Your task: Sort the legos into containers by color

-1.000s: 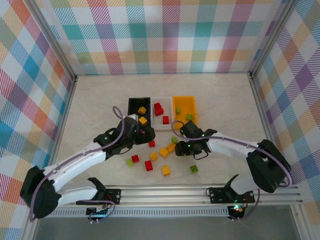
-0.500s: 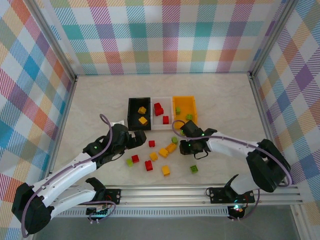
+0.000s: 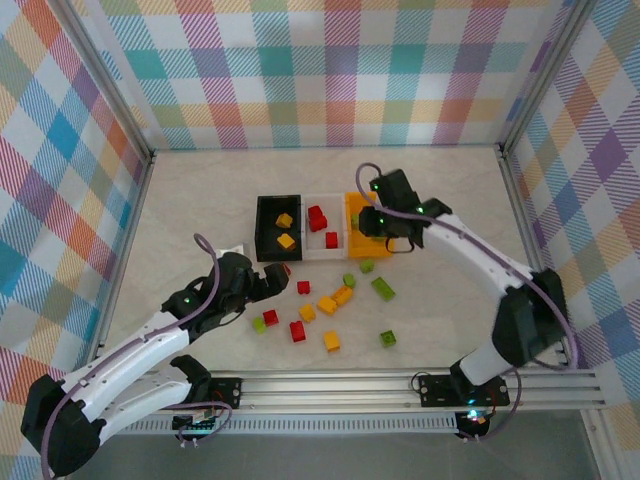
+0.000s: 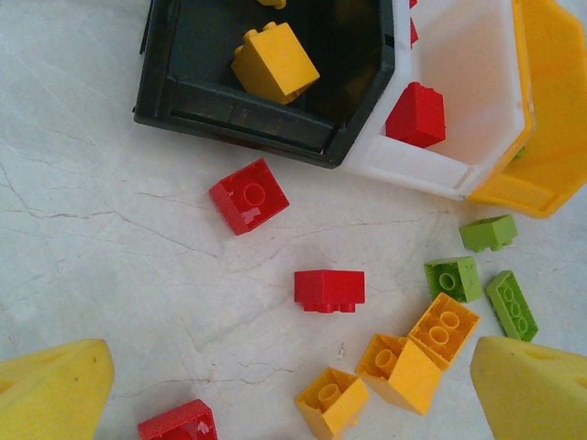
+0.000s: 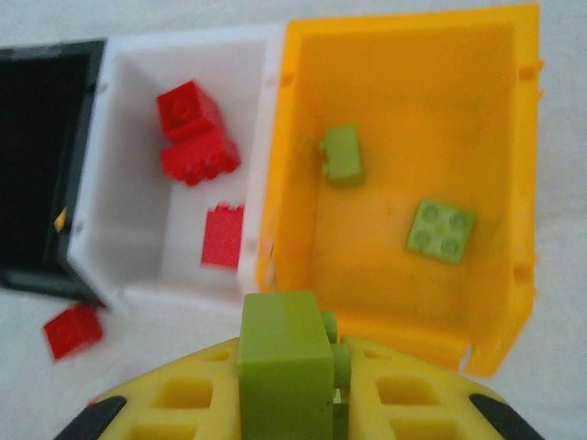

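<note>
The right pincer (image 3: 383, 226), clamped on a lime green lego (image 5: 284, 353), hangs over the near wall of the orange bin (image 5: 404, 119), where two green bricks already lie. The left pincer (image 4: 293, 390), spread wide, hovers over loose legos on the worktop (image 4: 110, 211), apparently lining up a red brick (image 4: 329, 290) for the white bin (image 4: 468, 82).
</note>
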Action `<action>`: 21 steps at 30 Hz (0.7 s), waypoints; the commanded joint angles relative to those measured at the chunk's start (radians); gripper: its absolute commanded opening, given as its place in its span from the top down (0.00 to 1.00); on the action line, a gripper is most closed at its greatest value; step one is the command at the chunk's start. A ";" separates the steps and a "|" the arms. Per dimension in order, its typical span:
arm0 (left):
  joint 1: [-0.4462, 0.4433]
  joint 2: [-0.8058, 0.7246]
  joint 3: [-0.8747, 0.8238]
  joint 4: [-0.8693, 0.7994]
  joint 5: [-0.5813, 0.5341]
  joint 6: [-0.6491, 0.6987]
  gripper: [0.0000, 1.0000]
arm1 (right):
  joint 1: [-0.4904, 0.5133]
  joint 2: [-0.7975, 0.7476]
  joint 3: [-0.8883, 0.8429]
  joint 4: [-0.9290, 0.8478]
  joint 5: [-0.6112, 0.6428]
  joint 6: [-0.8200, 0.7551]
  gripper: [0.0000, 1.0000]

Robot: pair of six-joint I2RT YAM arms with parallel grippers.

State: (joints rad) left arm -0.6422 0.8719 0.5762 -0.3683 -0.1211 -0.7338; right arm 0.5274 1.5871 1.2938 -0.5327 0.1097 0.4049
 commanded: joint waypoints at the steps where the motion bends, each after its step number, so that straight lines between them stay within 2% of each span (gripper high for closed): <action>1: 0.012 -0.023 -0.008 -0.041 0.009 -0.010 0.00 | -0.026 0.127 0.090 -0.033 0.025 -0.034 0.78; 8: 0.016 -0.047 -0.003 -0.077 0.005 -0.003 0.00 | -0.063 0.301 0.232 -0.078 0.026 -0.021 0.73; 14: 0.021 -0.050 0.003 -0.080 0.027 0.007 0.00 | -0.064 0.307 0.253 -0.078 -0.002 -0.012 0.43; 18: 0.022 -0.032 0.029 -0.070 0.081 0.041 0.00 | -0.062 0.260 0.243 -0.084 -0.008 -0.012 0.34; 21: 0.002 0.032 0.087 -0.080 0.151 0.091 0.05 | -0.063 0.198 0.188 -0.061 -0.019 -0.001 0.32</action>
State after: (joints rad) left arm -0.6334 0.8688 0.6025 -0.4339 -0.0429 -0.7021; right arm 0.4648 1.8698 1.5074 -0.5930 0.1116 0.3965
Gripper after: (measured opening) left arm 0.955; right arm 0.679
